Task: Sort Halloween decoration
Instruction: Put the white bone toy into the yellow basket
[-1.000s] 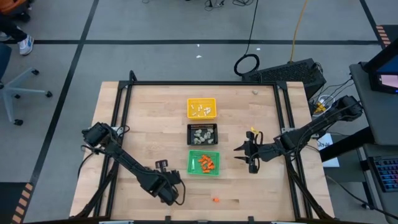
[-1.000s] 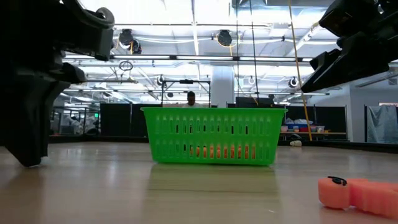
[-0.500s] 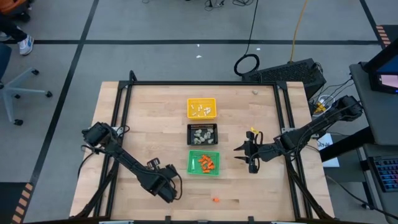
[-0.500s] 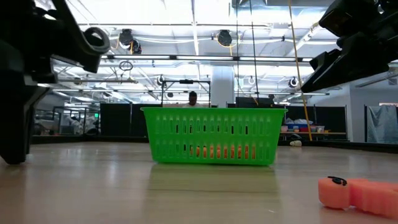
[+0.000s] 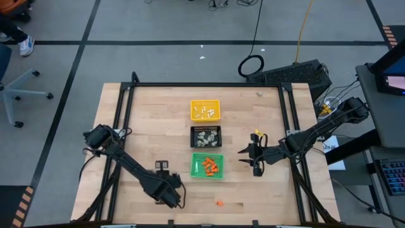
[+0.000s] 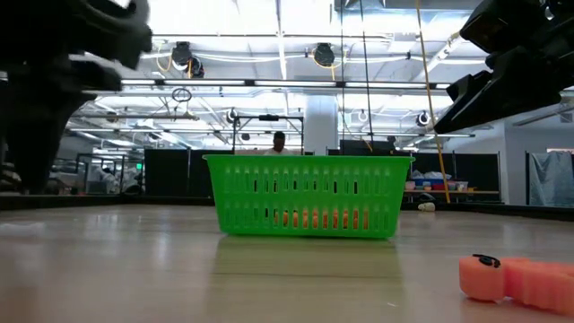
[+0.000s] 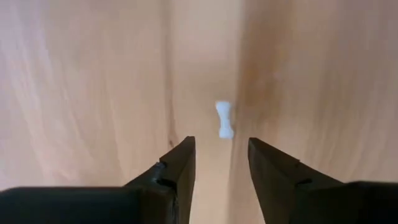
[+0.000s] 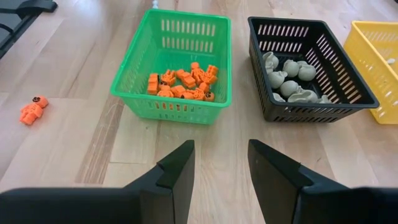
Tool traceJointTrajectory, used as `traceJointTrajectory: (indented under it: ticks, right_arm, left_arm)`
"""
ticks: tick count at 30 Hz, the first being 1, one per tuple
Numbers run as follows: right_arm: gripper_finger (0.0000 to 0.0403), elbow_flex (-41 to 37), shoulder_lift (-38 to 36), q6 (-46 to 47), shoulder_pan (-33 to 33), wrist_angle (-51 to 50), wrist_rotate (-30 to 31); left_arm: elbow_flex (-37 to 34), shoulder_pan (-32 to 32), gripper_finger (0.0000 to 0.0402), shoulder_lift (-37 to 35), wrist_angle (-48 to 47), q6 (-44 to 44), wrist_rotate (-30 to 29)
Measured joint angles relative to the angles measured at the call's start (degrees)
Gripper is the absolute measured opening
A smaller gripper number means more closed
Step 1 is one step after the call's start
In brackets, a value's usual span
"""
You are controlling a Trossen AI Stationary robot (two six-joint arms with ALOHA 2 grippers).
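Now the left tool [image 5: 179,201] hovers released at 7 o'clock on the wooden table [image 5: 158,126], above a small white bone-shaped stick [image 7: 224,119]. At 3 o'clock the right tool [image 5: 247,158] waits, released, beside the green plastic tray [image 5: 207,165] of orange bits [image 8: 181,83].
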Motion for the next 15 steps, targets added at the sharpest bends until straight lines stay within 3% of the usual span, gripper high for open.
traceJointTrajectory:
  ticks: [9,15]
  right_arm:
    - [0.0134,0.00,0.00,-0.22,0.00,0.02,0.00]
    - [0.0134,0.00,0.00,-0.24,0.01,0.02,0.00]
  left_arm:
    - [0.11,0.80,0.0120,0.00,0.27,52.98,1.47]
    - [0.09,3.30,0.0095,0.00,1.09,75.13,2.26]
